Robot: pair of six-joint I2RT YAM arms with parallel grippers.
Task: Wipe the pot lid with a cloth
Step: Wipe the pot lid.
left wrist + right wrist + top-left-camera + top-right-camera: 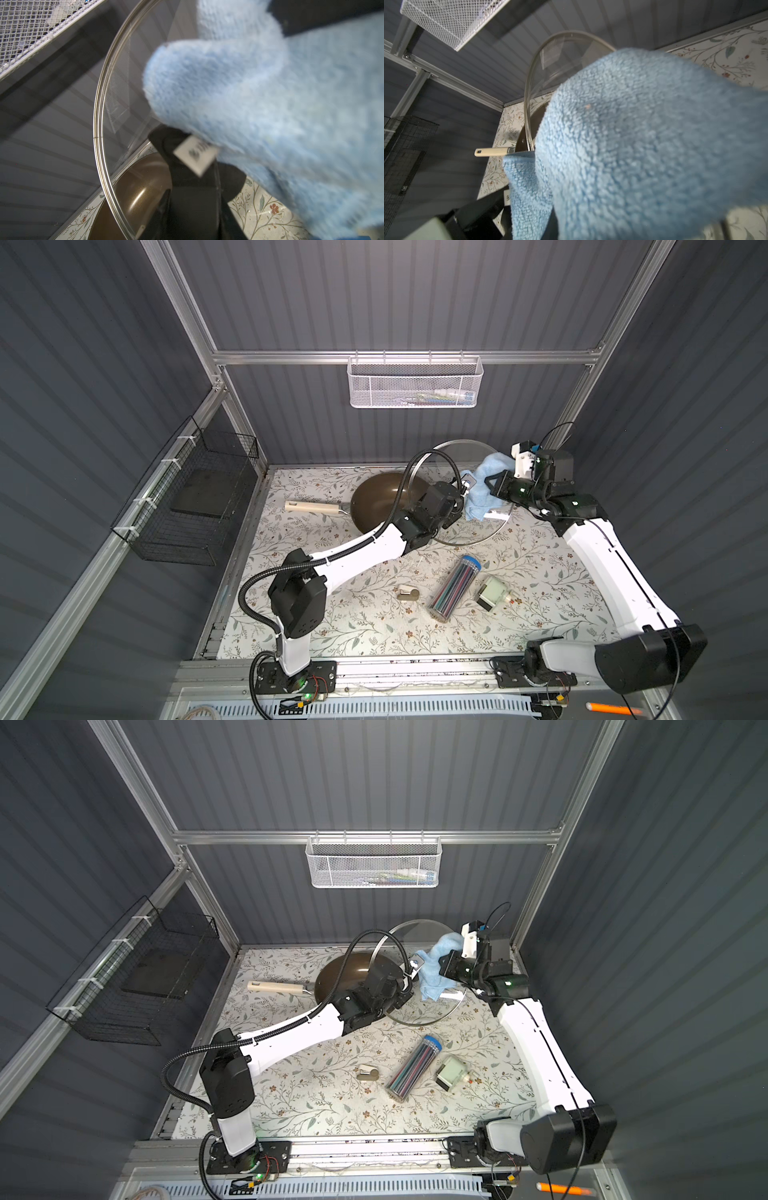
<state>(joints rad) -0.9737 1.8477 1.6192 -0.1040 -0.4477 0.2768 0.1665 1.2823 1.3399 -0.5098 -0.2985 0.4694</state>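
The pot lid point(457, 533) point(422, 1011), clear glass with a metal rim, is held up tilted in the air above the back of the table. My left gripper point(459, 495) point(193, 199) is shut on its black centre handle point(182, 172), which carries a white tag. A light blue cloth point(484, 485) point(436, 965) lies against the upper right of the glass. My right gripper point(494, 485) is shut on the cloth. In the right wrist view the cloth point(643, 145) hides the jaws, and the lid point(550, 62) shows behind it. The cloth point(270, 104) also fills much of the left wrist view.
A dark brown pan point(374, 499) with a cream handle point(311, 507) sits just left of the lid. Nearer the front lie a clear tube of coloured sticks point(455, 587), a small pale device point(492, 592) and a beige piece point(407, 593). A white mesh basket point(415, 381) hangs behind, and a black wire basket point(187, 506) hangs at left.
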